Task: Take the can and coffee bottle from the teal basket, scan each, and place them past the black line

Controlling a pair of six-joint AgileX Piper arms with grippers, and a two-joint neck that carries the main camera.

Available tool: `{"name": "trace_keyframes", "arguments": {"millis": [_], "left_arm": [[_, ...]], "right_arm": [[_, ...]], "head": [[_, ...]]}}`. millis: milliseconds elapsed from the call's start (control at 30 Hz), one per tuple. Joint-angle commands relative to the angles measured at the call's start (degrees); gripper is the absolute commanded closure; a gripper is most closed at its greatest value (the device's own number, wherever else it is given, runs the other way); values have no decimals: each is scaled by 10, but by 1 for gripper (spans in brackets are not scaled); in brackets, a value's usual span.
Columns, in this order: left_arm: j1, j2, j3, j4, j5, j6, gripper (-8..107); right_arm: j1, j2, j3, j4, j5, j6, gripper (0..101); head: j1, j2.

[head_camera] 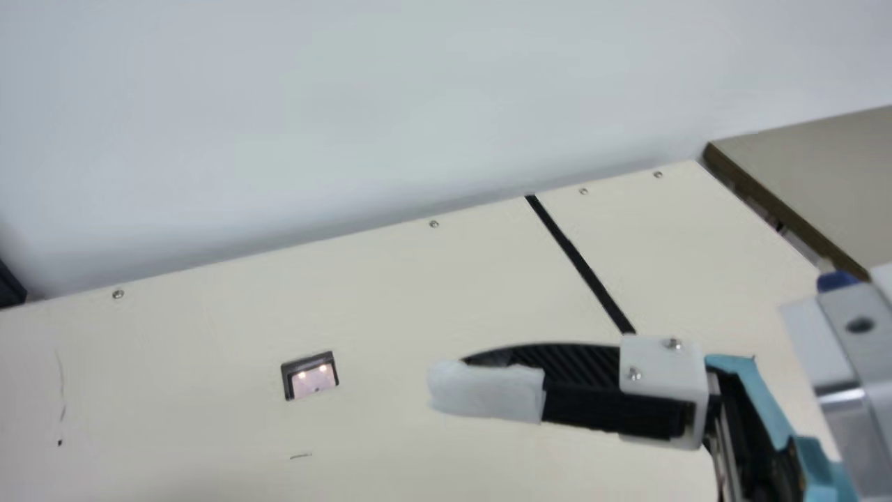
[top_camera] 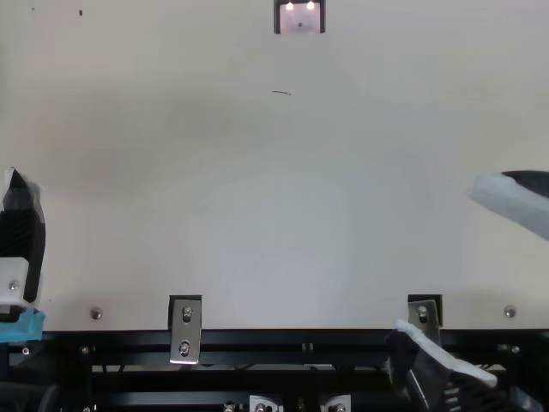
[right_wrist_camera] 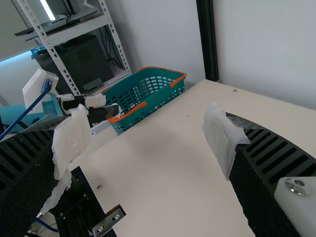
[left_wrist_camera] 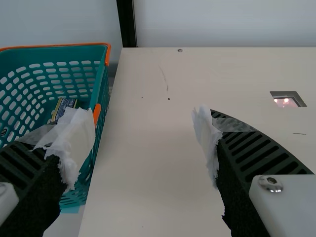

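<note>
Basket (left_wrist_camera: 101,81) beside table (left_wrist_camera: 148,143), right end effector (top_camera: 439,258) open

Teal basket (left_wrist_camera: 29,55) has orange trim, the table (head_camera: 418,293) is plain cream, black line (head_camera: 582,265) on it, fingers (head_camera: 585,362) black and ribbed with whitish wrap (head_camera: 488,392) tbh.

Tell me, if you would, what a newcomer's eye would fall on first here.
Probably the orange-rimmed, slotted teal plastic basket, beside the flat cream table near the black ribbed left gripper. Next, the glowing, dark-framed square scanner window in the tabletop, and the straight black line towards its right end.
</note>
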Motion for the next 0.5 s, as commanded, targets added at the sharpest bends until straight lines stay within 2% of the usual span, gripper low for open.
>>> {"name": "trace_keyframes", "arguments": {"millis": [0,200,467], "left_arm": [[0,0,0,0,0,0,9],[0,0,0,0,0,0,9],[0,0,0,0,0,0,9]], "right_arm": [[0,0,0,0,0,0,0],[0,0,0,0,0,0,0],[0,0,0,0,0,0,0]], "head": [[10,16],[21,134],[-12,332]]}}
